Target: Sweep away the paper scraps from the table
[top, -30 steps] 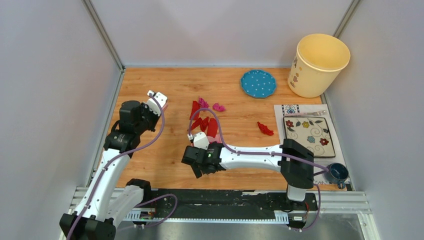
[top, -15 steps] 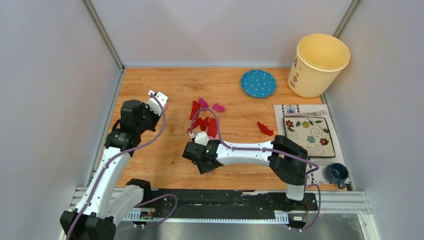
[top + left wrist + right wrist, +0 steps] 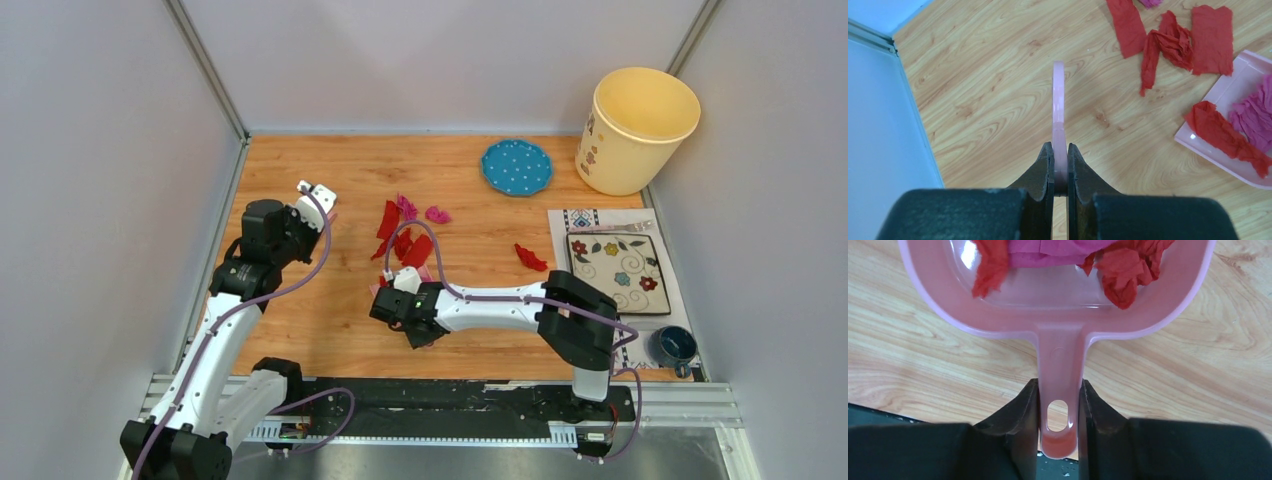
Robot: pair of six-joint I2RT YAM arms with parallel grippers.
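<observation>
Red and magenta paper scraps (image 3: 400, 238) lie in a cluster mid-table (image 3: 330, 300), with one red scrap (image 3: 530, 257) apart to the right. In the left wrist view loose red scraps (image 3: 1173, 42) lie just beyond the pale pink dustpan (image 3: 1233, 82). My right gripper (image 3: 1059, 390) is shut on the handle of the dustpan (image 3: 1058, 295), which holds red scraps (image 3: 1128, 265) and magenta ones. In the top view my right gripper (image 3: 412, 300) sits just near of the cluster. My left gripper (image 3: 1059, 150) is shut on a thin pale pink brush (image 3: 1058, 100), left of the scraps.
A blue dotted plate (image 3: 516, 166) and a yellow bucket (image 3: 637, 130) stand at the back right. A white placemat (image 3: 570, 222) with a flowered square dish lies at the right, a blue cup (image 3: 673, 346) near it. Grey walls bound the table; a metal rail runs along the front.
My right gripper's jaws have closed onto the dustpan handle, and the arm has lowered toward the table. The left arm has not moved.
</observation>
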